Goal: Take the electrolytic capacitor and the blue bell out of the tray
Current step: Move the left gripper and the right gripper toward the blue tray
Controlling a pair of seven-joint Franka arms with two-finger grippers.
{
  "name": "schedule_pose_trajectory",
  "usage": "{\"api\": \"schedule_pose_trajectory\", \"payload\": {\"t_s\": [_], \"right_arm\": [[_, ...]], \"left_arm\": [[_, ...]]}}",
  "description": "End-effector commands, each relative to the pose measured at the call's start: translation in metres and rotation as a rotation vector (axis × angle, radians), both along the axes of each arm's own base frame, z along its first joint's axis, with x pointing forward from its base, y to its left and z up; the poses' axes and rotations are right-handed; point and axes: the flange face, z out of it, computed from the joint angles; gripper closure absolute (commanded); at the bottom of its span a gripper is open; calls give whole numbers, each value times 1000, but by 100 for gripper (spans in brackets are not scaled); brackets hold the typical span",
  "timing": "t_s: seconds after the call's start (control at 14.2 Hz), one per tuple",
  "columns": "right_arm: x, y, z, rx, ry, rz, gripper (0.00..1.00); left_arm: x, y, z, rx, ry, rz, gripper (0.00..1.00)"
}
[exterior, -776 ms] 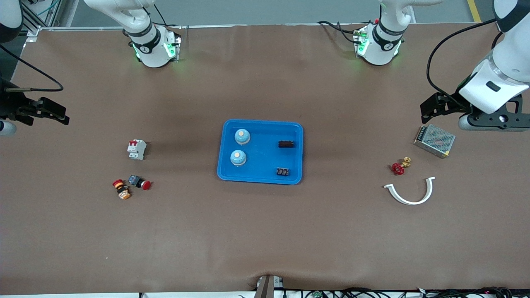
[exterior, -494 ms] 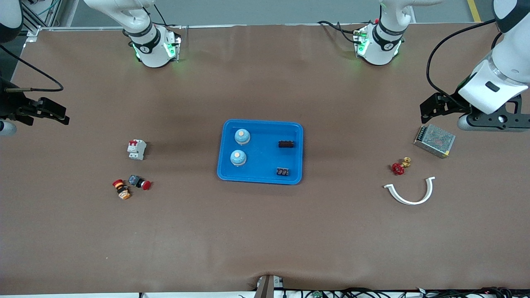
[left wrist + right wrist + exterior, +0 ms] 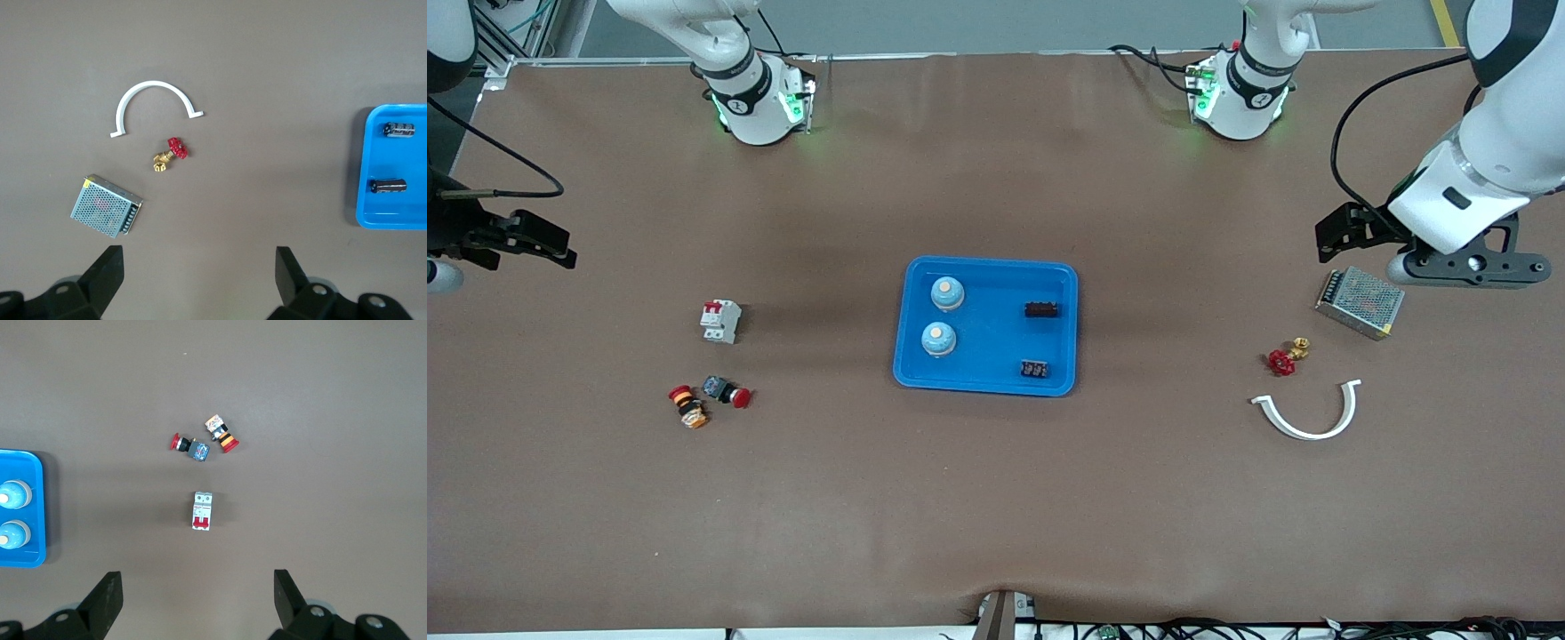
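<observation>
A: Starting with the front view: the blue tray [image 3: 985,325] sits mid-table holding two bells [image 3: 947,292] toward the right arm's end and two capacitors [image 3: 1041,309] toward the left arm's end. What about the arms?

B: The left gripper [image 3: 1352,233] hangs over the table near the metal power supply [image 3: 1360,302]; the right gripper [image 3: 529,240] hangs at the other end. Fingers are hard to judge there.

A: The left wrist view?

B: The left gripper [image 3: 199,263] is spread wide, empty, above bare table, with the white clamp [image 3: 155,107] and red valve [image 3: 171,154] in sight.

A: The right wrist view?

B: The right gripper [image 3: 197,587] is spread too, holding nothing, over the circuit breaker [image 3: 202,511] and two push buttons [image 3: 190,447].
</observation>
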Motion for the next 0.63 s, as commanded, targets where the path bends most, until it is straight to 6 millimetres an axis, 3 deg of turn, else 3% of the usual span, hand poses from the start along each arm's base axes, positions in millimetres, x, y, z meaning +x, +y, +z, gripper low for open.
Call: {"api": "schedule_pose_trajectory", "payload": {"t_s": [0.0,0.56], "right_arm": [[3,2,3,-12,6,4,0],[3,1,4,-12,4,1,0]], "left_arm": [[-6,-1,-1,28,7,45,0],[-10,-11,-24,46,24,406,0]]}}
